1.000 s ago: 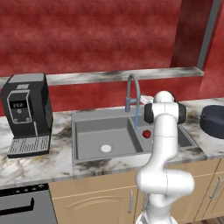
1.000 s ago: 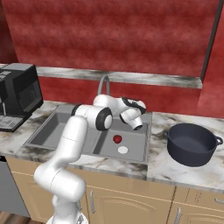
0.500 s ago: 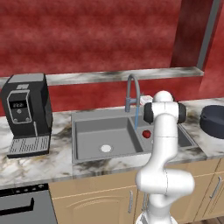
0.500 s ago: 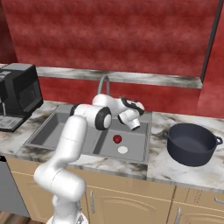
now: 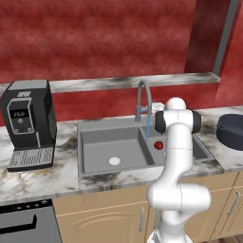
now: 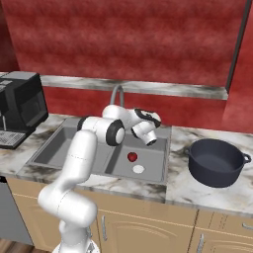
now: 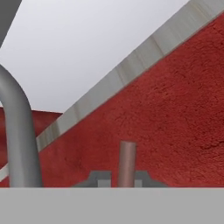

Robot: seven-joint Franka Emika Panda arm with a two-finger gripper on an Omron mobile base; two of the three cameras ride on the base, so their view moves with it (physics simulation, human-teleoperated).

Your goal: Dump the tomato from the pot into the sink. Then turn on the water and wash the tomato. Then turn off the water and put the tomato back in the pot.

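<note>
The red tomato [image 5: 158, 145] [image 6: 132, 156] lies on the floor of the sink's right basin, beside the pale drain [image 6: 139, 169]. From the gooseneck faucet [image 5: 142, 96] [image 7: 17, 140] a thin blue stream of water [image 5: 148, 129] falls next to the tomato. My gripper [image 6: 149, 141] [image 7: 120, 179] hovers above that basin near the faucet, partly open and holding nothing. In the hand view the faucet's handle rod [image 7: 127, 162] rises just ahead of the tips; contact cannot be told. The dark pot [image 6: 216, 160] [image 5: 231, 131] stands on the counter right of the sink [image 5: 95, 142].
A black coffee machine [image 5: 28, 118] [image 6: 20, 106] stands on the counter left of the sink. A marble ledge [image 5: 118, 83] runs along the red wall behind the faucet. My own arm hides part of the right basin in the left base view.
The fingers have partly closed over the last second. The hand has barely shifted near the faucet. The tomato and the pot have not moved.
</note>
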